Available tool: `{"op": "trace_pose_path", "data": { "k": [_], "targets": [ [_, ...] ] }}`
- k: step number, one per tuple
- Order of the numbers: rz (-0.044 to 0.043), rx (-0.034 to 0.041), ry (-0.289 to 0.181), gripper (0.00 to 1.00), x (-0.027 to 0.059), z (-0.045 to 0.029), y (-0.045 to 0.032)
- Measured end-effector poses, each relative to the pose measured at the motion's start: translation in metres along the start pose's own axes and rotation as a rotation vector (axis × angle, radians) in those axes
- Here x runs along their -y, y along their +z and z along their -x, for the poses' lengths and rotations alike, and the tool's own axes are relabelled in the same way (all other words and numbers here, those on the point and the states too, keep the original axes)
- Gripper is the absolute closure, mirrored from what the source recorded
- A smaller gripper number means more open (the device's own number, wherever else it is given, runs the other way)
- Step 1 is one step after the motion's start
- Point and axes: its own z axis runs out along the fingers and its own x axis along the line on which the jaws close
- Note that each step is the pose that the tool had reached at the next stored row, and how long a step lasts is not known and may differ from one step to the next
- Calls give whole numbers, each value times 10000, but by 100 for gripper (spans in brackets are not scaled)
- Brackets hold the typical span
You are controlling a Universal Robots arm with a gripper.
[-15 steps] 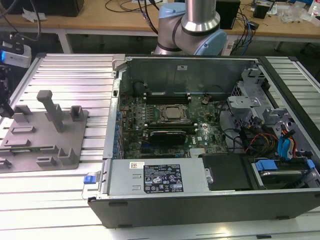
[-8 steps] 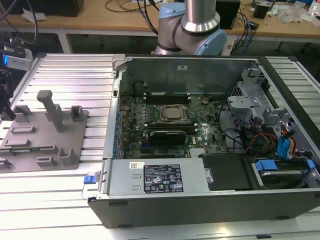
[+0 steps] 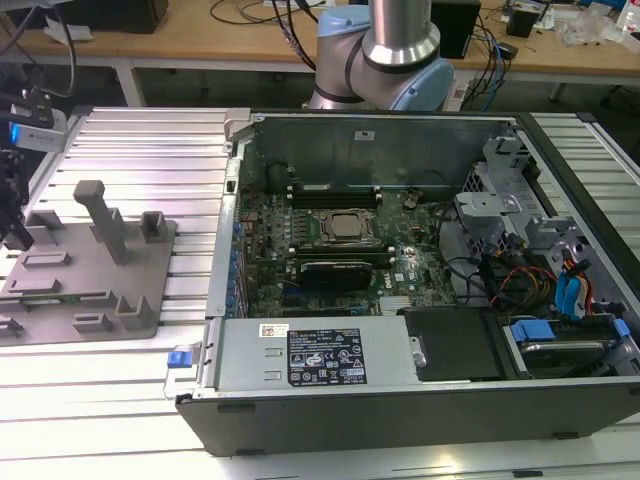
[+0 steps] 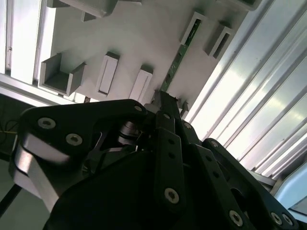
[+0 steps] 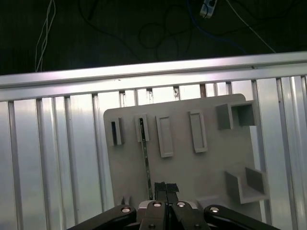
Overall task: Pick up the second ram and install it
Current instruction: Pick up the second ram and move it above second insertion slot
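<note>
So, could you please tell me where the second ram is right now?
The second ram stands on edge in the grey tray, which sits at the exterior view's left beside the open computer case; the gripper is at one end.

The arm (image 3: 400,30) is a polished silver tube with rounded pale blue joint caps (image 3: 335,50). The gripper (image 5: 166,187) is matt black: flat linkage bars fan back from two slim, square-ended fingertips (image 5: 160,187) to a bulky rounded housing, each bar pinned with silver socket-head screws (image 4: 171,195).
</note>
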Motion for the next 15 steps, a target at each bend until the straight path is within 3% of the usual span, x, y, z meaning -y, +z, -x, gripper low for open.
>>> {"op": "trace_pose_path", "data": {
  "k": [6,15],
  "targets": [
    [1,10,-1,92,5,-29,49],
    [6,39,-2,92,12,-118,247]
  ]
}}
